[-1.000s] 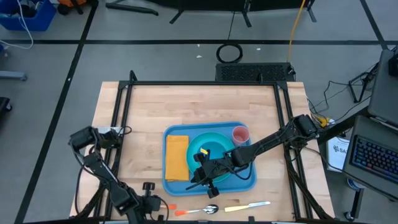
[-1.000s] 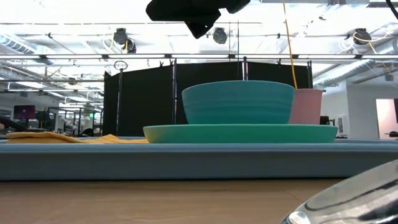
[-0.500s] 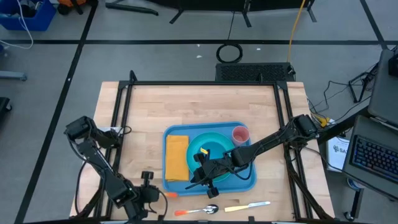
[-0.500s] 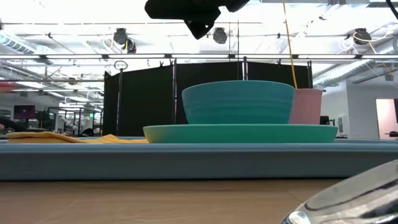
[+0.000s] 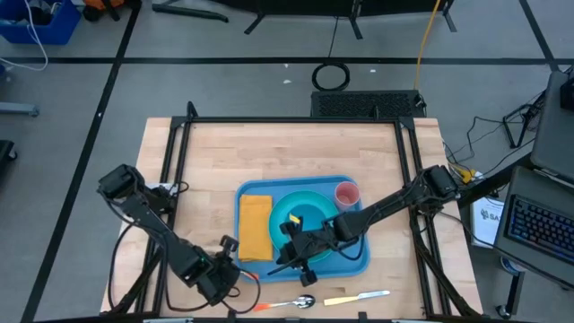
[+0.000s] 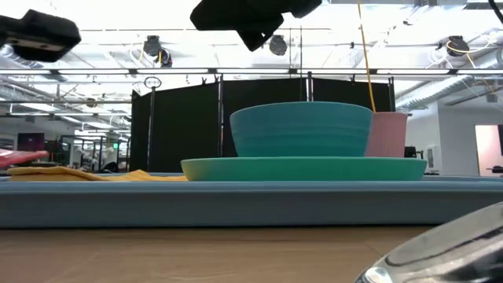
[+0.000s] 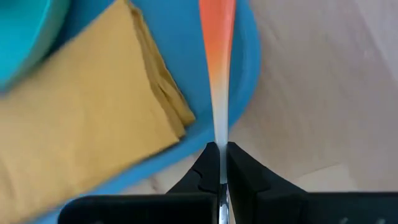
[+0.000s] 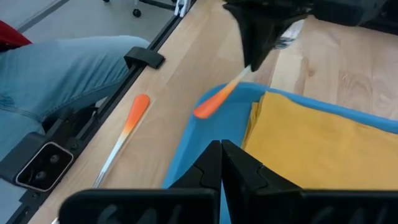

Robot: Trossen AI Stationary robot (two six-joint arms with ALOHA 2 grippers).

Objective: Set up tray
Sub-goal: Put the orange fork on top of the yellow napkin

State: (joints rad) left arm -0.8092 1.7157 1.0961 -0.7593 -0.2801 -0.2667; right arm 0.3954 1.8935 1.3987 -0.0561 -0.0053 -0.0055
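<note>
The blue tray [image 5: 354, 262] lies at the middle of the table. It carries a folded yellow napkin [image 5: 255, 226], a teal plate [image 5: 316, 205] with a teal bowl [image 6: 301, 128] on it, and a pink cup [image 5: 346, 193]. My left gripper [image 5: 235, 274] is at the tray's near-left corner, shut on an orange-handled utensil [image 7: 217, 81]. My right gripper [image 5: 300, 257] hangs shut over the tray's near part, holding nothing. My left gripper pinches the utensil's pale metal shaft [image 7: 221, 134] between its two fingers and comes at it steeply from above. The utensil slants down and away from the fingertips. Its orange end [image 8: 206, 109] is lowest, over the tray's near-left rim; whether it touches the rim, I cannot tell.
A spoon with an orange handle [image 5: 282, 304] and a yellow-handled knife [image 5: 357, 297] lie on the wood by the near edge. A black frame [image 5: 179, 179] borders the table. A person's leg in jeans [image 8: 62, 56] is beside the table's near-left side.
My left gripper has moved from the table's near edge toward the tray's near-left corner, rising and rolling about its own axis. The orange-handled utensil has come with it and is now off the wood by the tray's rim.
</note>
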